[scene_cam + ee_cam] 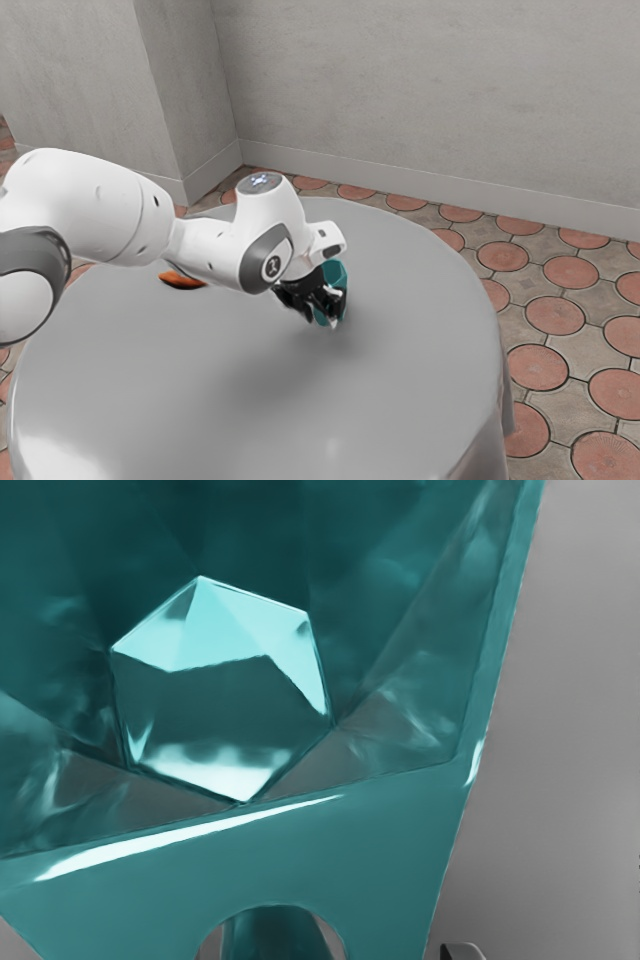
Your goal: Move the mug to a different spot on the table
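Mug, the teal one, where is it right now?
In the exterior view, the teal mug is near the middle of the round grey table, right at the gripper, with an orange object farther to that view's left behind the arm.

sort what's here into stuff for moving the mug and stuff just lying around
For the job: mug, gripper, table.
Lying about: orange thing on the table, half hidden, kind unclear.

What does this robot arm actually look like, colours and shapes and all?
The arm has glossy white rounded segments, grey joint bands, a dark grey round cap with a small white mark, and a bluish light atop one joint. Its gripper is black.
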### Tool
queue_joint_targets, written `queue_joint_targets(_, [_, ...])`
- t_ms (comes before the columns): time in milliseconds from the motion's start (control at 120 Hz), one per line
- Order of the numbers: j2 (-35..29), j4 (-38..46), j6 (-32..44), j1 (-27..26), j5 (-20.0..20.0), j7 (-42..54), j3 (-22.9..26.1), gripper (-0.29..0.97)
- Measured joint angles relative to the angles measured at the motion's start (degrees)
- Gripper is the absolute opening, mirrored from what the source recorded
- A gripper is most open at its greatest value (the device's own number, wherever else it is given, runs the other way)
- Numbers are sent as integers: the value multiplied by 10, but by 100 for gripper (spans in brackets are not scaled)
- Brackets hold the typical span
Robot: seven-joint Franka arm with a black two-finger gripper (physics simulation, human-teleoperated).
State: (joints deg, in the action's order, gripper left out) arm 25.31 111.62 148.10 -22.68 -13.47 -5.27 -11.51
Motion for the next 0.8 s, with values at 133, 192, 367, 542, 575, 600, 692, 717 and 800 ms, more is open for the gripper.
queue_joint_targets(133, [5, -5, 1, 0, -3, 2, 0, 25])
queue_joint_targets(192, [6, -5, 1, 0, -4, 4, 0, 25])
queue_joint_targets(367, [8, -8, 0, 0, -4, 10, -5, 25])
queue_joint_targets(542, [15, -19, 0, 1, -4, 17, -8, 25])
queue_joint_targets(575, [15, -20, 0, 1, -4, 19, -9, 25])
queue_joint_targets(600, [16, -20, 0, 1, -3, 20, -10, 25])
queue_joint_targets(692, [20, -24, 0, 2, -3, 24, -12, 25])
queue_joint_targets(717, [23, -27, 0, 2, -3, 25, -12, 26])
queue_joint_targets(800, [32, -34, 0, 3, -4, 28, -12, 26])
